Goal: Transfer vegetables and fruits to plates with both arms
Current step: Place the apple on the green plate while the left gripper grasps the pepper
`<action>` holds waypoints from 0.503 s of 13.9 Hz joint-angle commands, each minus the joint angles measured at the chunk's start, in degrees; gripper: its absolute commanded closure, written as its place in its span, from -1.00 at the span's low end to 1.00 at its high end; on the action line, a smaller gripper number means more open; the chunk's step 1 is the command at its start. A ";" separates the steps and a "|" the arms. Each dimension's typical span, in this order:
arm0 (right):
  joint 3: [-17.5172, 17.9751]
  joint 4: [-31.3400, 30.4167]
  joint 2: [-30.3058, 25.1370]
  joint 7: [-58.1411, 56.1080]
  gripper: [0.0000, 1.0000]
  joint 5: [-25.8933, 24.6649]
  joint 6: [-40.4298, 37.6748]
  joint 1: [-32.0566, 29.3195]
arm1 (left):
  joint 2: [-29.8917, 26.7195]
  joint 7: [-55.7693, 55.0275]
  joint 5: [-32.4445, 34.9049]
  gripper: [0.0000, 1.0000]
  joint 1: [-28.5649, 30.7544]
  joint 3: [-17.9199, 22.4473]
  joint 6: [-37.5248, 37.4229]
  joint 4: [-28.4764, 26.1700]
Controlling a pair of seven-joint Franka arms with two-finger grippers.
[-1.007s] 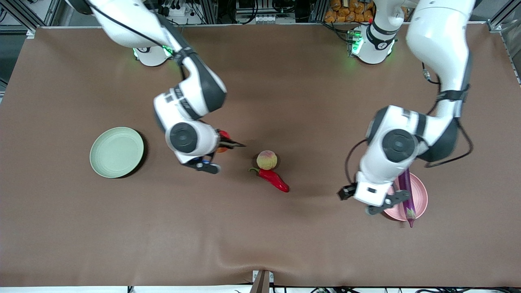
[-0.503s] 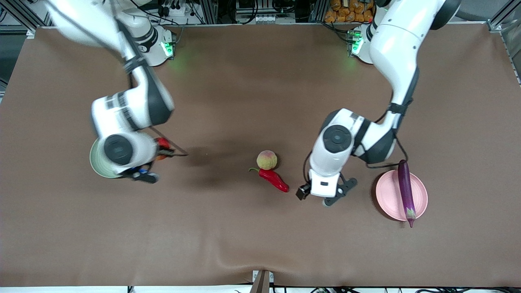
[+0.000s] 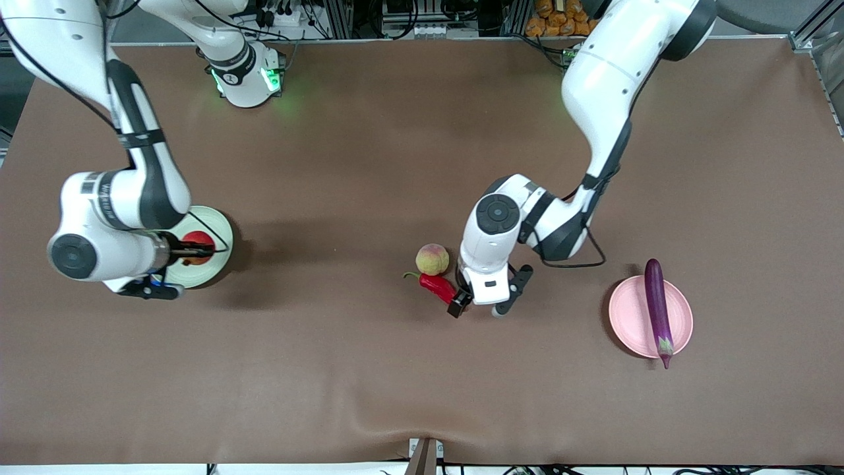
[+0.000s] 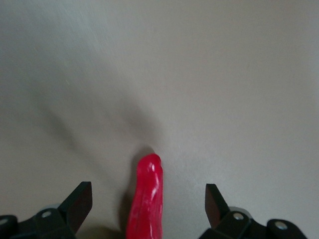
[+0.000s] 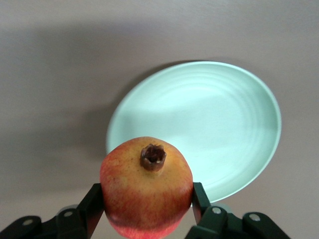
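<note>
My right gripper (image 3: 196, 250) is shut on the red pomegranate (image 3: 194, 240) and holds it over the pale green plate (image 3: 222, 227). In the right wrist view the pomegranate (image 5: 146, 186) sits between the fingers, with the green plate (image 5: 209, 119) below. My left gripper (image 3: 460, 297) is open over the red chili pepper (image 3: 435, 285). In the left wrist view the chili's tip (image 4: 145, 199) lies between the spread fingers (image 4: 79, 201). The peach (image 3: 432, 258) lies on the table touching the chili's stem end. The purple eggplant (image 3: 656, 307) lies across the pale pink plate (image 3: 626, 316).
The brown table cloth (image 3: 369, 376) covers the whole table. Both arm bases (image 3: 247, 79) stand along the table edge farthest from the front camera.
My right arm carried the pomegranate from the table's middle to over the green plate. My left arm left the eggplant on the pink plate and moved over the chili.
</note>
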 commanded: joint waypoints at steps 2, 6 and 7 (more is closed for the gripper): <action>0.77 -7.17 -3.24 -6.22 1.00 1.70 4.30 -4.08 | 2.24 -1.67 -0.72 -1.00 -1.32 1.38 1.98 1.67; -0.38 -12.37 -2.89 -7.45 0.18 1.88 10.20 -5.75 | 4.78 -4.92 -0.64 -1.00 -2.46 1.47 4.25 1.76; -0.38 -12.37 -2.71 -7.36 -0.16 1.96 10.29 -5.84 | 5.31 -4.92 -0.64 -1.00 -2.64 1.47 5.65 1.76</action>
